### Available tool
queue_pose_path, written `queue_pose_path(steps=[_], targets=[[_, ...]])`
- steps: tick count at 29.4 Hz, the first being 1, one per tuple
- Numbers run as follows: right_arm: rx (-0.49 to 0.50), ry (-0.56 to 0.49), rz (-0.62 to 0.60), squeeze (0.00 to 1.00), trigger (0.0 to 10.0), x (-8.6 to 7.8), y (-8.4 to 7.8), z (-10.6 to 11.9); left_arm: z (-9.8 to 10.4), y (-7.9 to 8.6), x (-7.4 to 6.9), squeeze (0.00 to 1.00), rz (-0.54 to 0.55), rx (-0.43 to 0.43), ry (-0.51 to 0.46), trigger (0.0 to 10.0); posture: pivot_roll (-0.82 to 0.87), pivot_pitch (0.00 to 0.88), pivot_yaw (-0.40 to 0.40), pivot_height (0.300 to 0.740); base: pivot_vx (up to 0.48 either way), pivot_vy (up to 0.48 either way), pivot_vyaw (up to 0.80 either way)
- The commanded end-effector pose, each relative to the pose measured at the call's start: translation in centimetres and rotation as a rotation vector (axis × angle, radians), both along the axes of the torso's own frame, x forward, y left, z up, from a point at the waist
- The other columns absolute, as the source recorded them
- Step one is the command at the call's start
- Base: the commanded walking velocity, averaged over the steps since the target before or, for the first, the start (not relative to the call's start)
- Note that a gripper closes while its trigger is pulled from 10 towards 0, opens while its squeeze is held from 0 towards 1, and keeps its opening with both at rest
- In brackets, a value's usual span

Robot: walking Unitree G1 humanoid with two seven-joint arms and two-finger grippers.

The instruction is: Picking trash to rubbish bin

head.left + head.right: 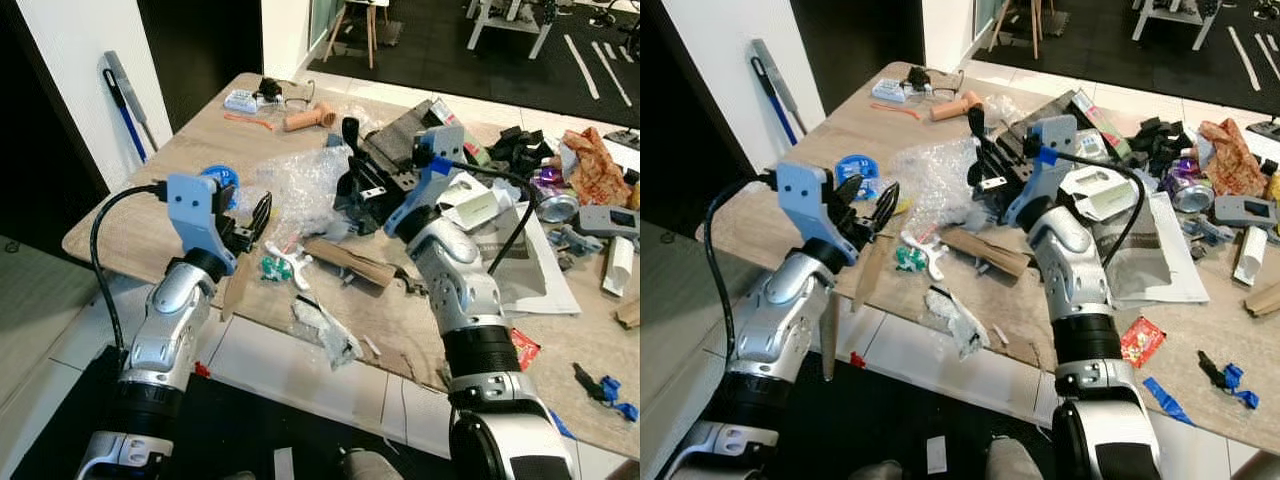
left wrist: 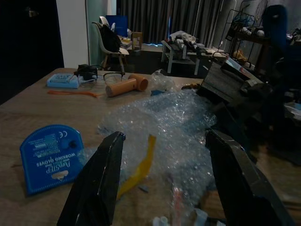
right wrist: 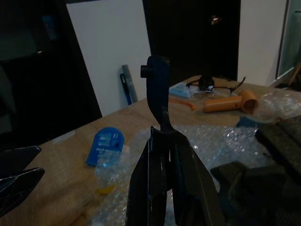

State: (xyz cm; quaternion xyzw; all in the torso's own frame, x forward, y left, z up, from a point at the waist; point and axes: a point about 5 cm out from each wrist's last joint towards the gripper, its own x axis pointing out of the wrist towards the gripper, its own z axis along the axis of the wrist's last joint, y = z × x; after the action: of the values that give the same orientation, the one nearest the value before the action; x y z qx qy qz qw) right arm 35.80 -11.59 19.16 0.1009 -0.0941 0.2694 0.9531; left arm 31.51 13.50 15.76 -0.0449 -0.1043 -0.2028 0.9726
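Two grippers are raised over a cluttered wooden table (image 1: 150, 215). The left gripper (image 1: 255, 215) is held with its fingers (image 2: 101, 183) spread and nothing between them, just short of a crumpled sheet of bubble wrap (image 1: 300, 185), which lies near the middle of the table beside a blue glove packet (image 2: 51, 157). The right gripper (image 1: 352, 160) is closed on a dark, bracket-like plastic piece (image 3: 157, 94), lifted above the bubble wrap; what the piece is cannot be told.

Much trash is seen on the table: a cardboard tube (image 1: 350, 262), a torn plastic wrapper (image 1: 325, 328) near the front edge, a crushed can (image 1: 556, 205), an orange-brown crumpled bag (image 1: 594, 165) and papers (image 1: 530, 265). Where the rubbish bin stands cannot be told from these views.

By this evidence the task is judged to be at an early stage: one piece is in hand but not yet carried off, and most of the clearing is left.
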Motion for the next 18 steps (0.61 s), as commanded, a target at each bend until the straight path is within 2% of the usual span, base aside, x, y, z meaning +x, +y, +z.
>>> queue_pose_path(steps=[1, 18], targets=[[-0.016, -0.012, 0.008, 0.00, 10.0, 0.16, 0.11, 0.07, -0.42, -0.34, 0.07, 0.00, -0.013, 0.014, 0.008, 10.0, -0.08, 0.000, -0.038, 0.740, -0.341, 0.000, 0.00], [-0.016, -0.012, 0.009, 0.00, 10.0, 0.48, 0.16, -0.08, -0.44, -0.43, 0.11, 0.00, -0.024, 0.023, -0.006, 10.0, -0.08, 0.000, -0.035, 0.740, -0.345, 0.000, 0.00]])
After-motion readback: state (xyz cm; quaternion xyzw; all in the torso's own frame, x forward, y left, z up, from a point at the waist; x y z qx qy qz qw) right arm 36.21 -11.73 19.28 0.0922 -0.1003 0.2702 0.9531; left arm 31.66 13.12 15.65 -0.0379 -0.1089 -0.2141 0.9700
